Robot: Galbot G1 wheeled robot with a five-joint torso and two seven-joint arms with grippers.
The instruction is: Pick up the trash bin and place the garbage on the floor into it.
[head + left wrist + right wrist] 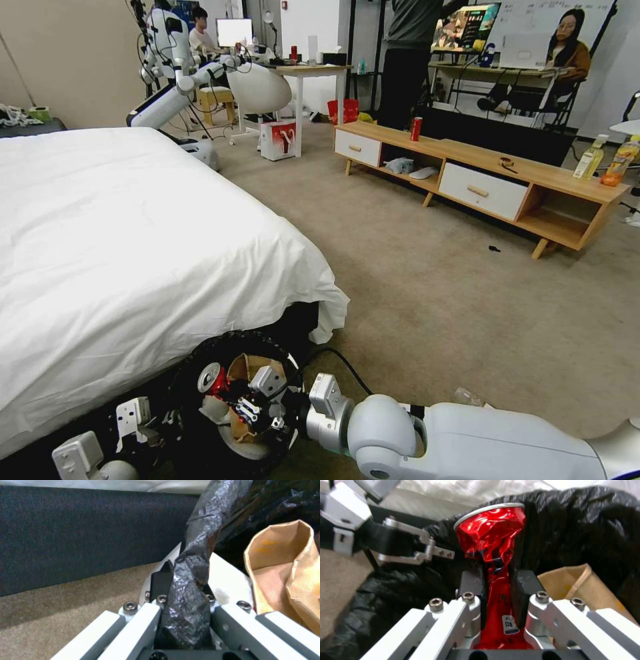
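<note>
Here right hand (498, 585) grips crushed can (490, 537) inside trash bin (200, 373)

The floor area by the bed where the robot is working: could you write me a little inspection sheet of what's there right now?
Surface: beige carpet beside a bed with a white cover.
Job's things: trash bin with black liner at the bed's foot; tan paper bag already inside; crushed red can held over the bin's opening.
Clutter: a clear wrapper and a small dark scrap on the carpet.
Grippers: left gripper shut on the bin's rim; right gripper shut on the can.
Cables: a black cable runs by the right wrist.
Surroundings: low wooden cabinet with an upright red can and two drink bottles.
</note>
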